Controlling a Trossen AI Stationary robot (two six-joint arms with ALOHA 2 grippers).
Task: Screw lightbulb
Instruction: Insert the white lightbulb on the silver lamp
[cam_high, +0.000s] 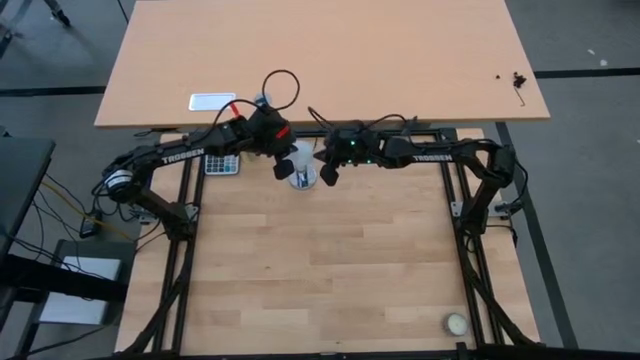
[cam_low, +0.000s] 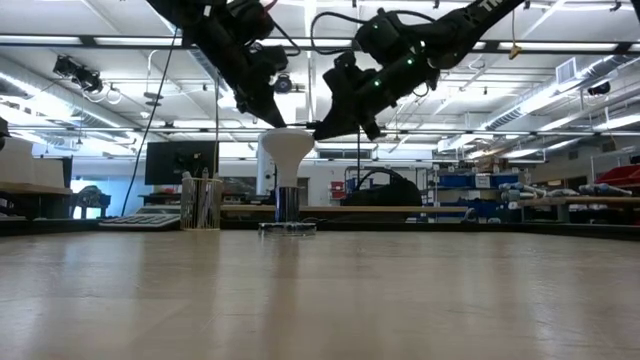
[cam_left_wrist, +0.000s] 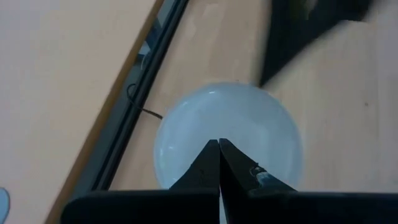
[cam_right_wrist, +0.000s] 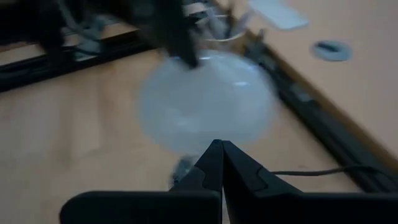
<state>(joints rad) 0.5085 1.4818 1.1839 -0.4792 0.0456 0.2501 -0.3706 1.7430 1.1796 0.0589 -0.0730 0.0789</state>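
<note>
The white frosted lightbulb (cam_low: 287, 152) stands upright, globe up, with its grey base (cam_low: 288, 204) in the silver socket disc (cam_low: 288, 228) at the table's far middle. It also shows in the high view (cam_high: 303, 178). My left gripper (cam_high: 285, 166) is shut and slants down from the left, its tips (cam_low: 275, 120) at the globe's top left. My right gripper (cam_high: 326, 173) is shut and slants down from the right, its tips (cam_low: 318, 131) at the globe's upper right edge. Both wrist views show the globe (cam_left_wrist: 227, 140) (cam_right_wrist: 205, 102) just beyond closed fingertips. My left gripper's shut tips stand right at the top of the globe (cam_low: 280, 131), coming from above and the left; I cannot tell whether they touch it. My right gripper's shut tips stand at the globe's upper right edge (cam_low: 310, 136), coming from above and the right; I cannot tell whether they touch it.
A calculator (cam_high: 222, 164) and a pen cup (cam_low: 201, 203) stand left of the bulb at the table's far edge. A cream ball (cam_high: 457, 324) lies at the near right corner. A larger desk (cam_high: 400, 50) stands beyond the far edge. The table's near half is bare wood.
</note>
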